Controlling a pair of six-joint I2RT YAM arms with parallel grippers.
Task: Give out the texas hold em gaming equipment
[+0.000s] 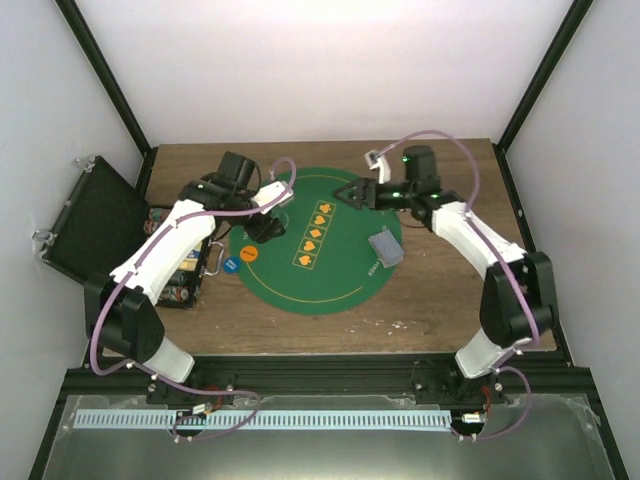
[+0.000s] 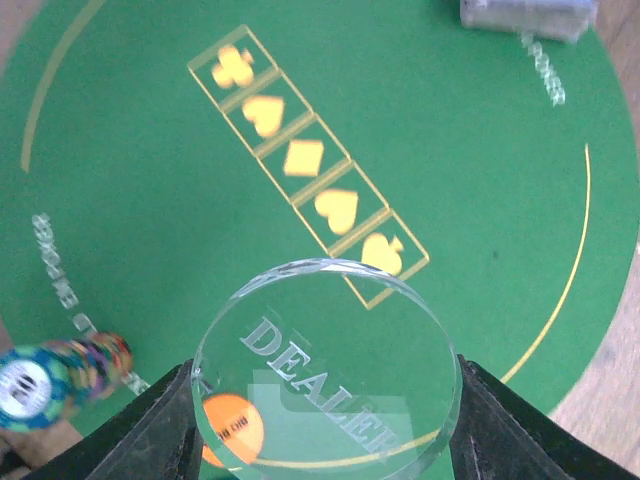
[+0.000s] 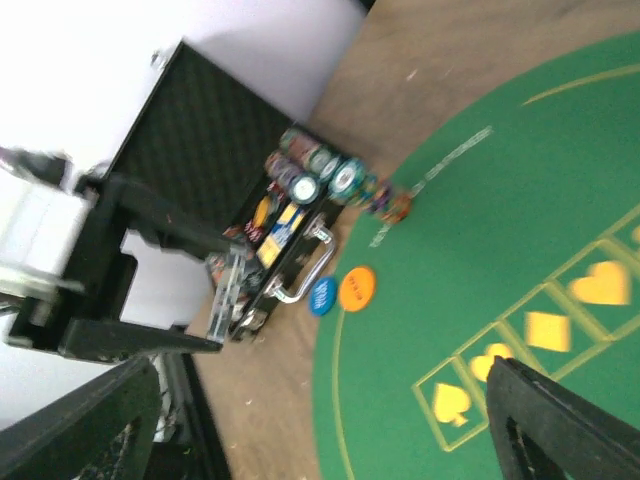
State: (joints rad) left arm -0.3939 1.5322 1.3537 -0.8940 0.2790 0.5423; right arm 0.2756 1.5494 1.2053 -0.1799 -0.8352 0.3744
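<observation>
My left gripper (image 2: 325, 400) is shut on a clear round disc (image 2: 330, 350) engraved DEALER, gripped by its rim and held above the left part of the green mat (image 1: 330, 290). Seen from above, that gripper (image 1: 265, 228) hangs near the mat's left edge. An orange disc (image 1: 247, 254) lies on the mat's left rim, and a blue disc (image 1: 230, 265) lies just outside it on the wood. A grey-blue-backed deck of cards (image 1: 385, 248) rests on the mat's right side. My right gripper (image 1: 352, 192) hovers open over the mat's far side, with nothing between its fingers (image 3: 570, 420).
An open black case stands at the left, its lid (image 1: 90, 225) raised and its tray (image 1: 185, 275) holding rows of colourful chips (image 3: 325, 170). A row of orange suit marks (image 1: 313, 232) runs across the mat's middle. Bare wooden table (image 1: 450, 300) surrounds the mat.
</observation>
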